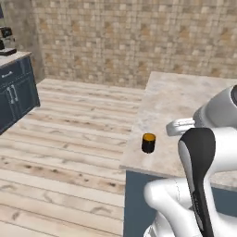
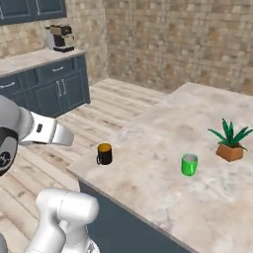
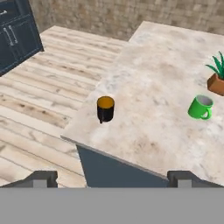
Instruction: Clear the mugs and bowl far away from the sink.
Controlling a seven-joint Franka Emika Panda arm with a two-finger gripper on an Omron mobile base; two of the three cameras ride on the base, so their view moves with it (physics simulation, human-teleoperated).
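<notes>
In the left base view, the black mug (image 1: 148,143) with the orange inside is standing upright on the marble counter (image 1: 176,99), close to the counter's near corner, and the white arm is rising in the lower right without touching anything. In the right base view, the same black mug (image 2: 104,153) is sitting near the left edge of the counter (image 2: 197,118), while the green mug (image 2: 189,164) is standing well apart from it, further to the right, and the potted plant (image 2: 230,143) is standing near the green mug on its far side; a coffee machine (image 2: 61,38) is resting on the other counter by the wall. In the hand view, the gripper (image 3: 111,178) is hanging above and in front of the counter (image 3: 157,65) edge with its two tips (image 3: 43,179) spread wide and nothing between them, so it is open and empty. The black mug (image 3: 105,109) is lying almost straight ahead of it, the green mug (image 3: 201,107) is off to the right, and the plant (image 3: 218,75) is just beyond that. I am not seeing the bowl or the sink here. I judge that the mugs are already away from the sink and the robot is about to turn away from them. The next move is calling for turning away from this counter, leaving the black mug standing.
</notes>
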